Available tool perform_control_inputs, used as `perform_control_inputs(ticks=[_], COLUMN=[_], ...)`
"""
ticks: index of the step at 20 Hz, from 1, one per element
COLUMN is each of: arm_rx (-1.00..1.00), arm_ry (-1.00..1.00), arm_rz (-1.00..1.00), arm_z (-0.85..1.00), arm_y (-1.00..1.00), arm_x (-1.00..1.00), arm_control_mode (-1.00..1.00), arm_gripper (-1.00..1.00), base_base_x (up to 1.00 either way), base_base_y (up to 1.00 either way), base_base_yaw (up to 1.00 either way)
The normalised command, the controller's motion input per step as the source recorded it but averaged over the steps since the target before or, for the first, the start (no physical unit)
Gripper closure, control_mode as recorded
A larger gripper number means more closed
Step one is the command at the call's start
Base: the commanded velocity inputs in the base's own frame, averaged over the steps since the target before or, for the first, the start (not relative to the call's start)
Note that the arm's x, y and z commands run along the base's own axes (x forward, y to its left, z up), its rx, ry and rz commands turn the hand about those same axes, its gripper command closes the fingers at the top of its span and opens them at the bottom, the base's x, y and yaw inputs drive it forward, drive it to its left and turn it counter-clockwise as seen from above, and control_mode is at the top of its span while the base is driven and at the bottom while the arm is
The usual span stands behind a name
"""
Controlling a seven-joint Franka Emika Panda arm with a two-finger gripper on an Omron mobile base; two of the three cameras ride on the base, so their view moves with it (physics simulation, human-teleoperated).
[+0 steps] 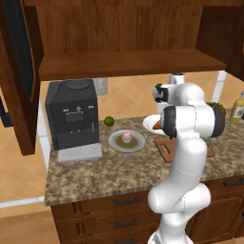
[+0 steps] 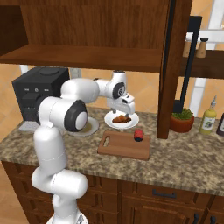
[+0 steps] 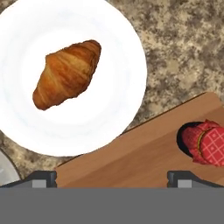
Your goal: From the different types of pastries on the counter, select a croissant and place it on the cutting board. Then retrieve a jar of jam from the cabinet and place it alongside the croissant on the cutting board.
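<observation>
Golden-brown croissant lies on the white plate, whose rim is cut off at the hand view's top and left. The gripper hangs just above it, jaws spread wide and holding nothing. At four o'clock from the plate, the jar of jam stands upright on the cutting board, partly cropped. From the left side, the arm hides most of the board and plate. The pink cupcake sits on a grey plate on the granite counter.
</observation>
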Motion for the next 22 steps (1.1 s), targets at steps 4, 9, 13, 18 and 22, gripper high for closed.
perform_control_inputs(ticks=[4,9,13,18,22], arm_rx=[0.00,0.00,0.00,-0.01,-0.02], arm_ry=[0.00,-0.08,-0.16,-0.05,0.00], arm_rz=[-0.02,-0.03,-0.04,-0.01,-0.01], arm_z=[-0.05,-0.31,-0.33,-0.04,0.00], arm_y=[0.01,0.25,0.38,-0.10,-0.35], arm_x=[0.00,0.04,0.41,0.26,0.39], arm_control_mode=[-1.00,-1.00,-1.00,-1.00,-1.00], arm_gripper=[-1.00,-1.00,-1.00,-1.00,-1.00], base_base_x=[0.00,0.00,0.00,0.00,0.00], base_base_y=[0.00,0.00,0.00,0.00,0.00], base_base_yaw=[0.00,0.00,0.00,0.00,0.00])
